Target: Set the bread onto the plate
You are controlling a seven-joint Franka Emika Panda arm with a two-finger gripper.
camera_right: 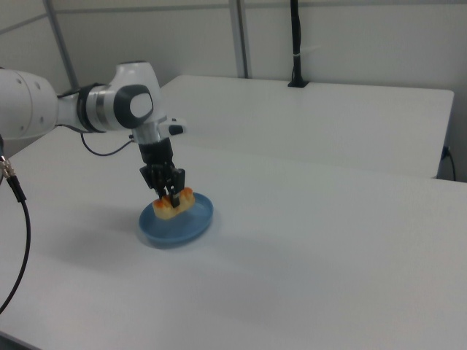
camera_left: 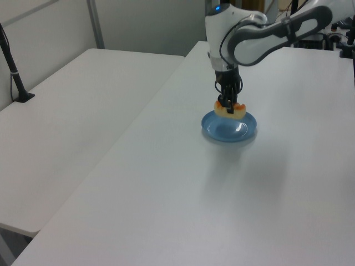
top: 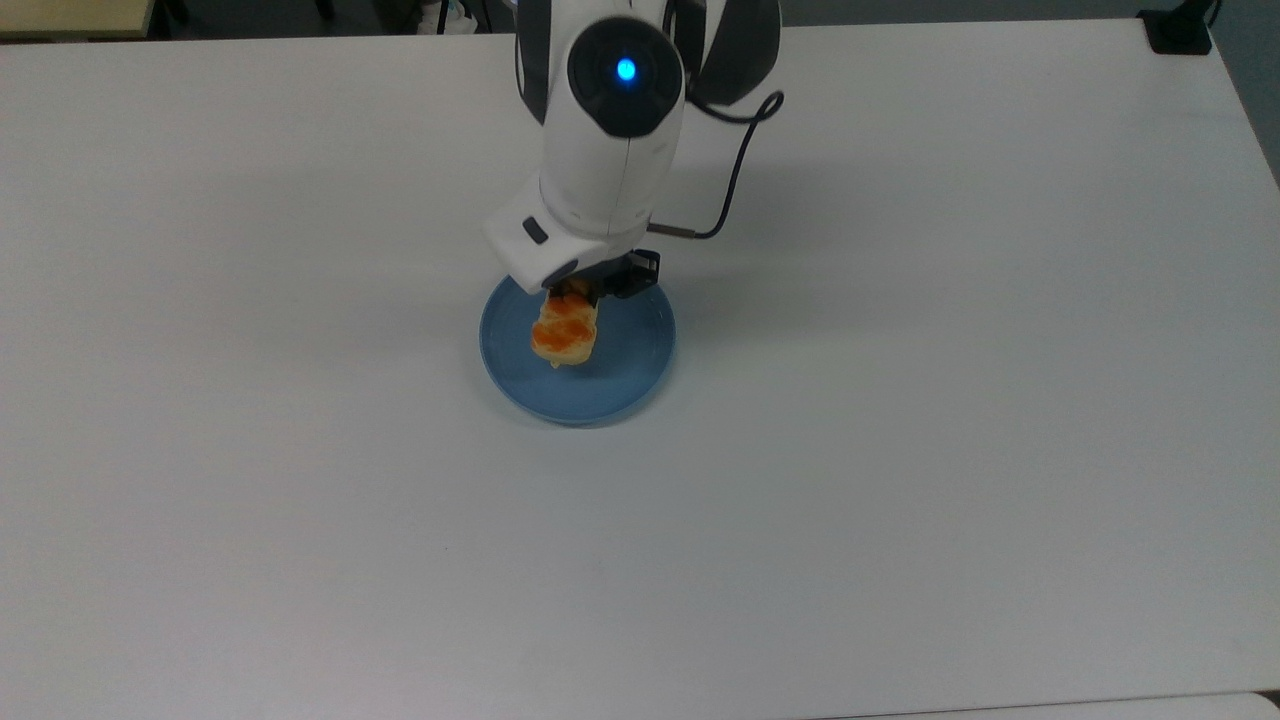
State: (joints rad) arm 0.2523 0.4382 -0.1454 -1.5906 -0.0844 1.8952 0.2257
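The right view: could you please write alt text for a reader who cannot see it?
A white robot arm's gripper holds a small yellow bread with orange bumps just above, or on, a round blue plate on a white table. A second white table stands behind.

No text, label, brand, number or sign can be read in any of the 3 views.
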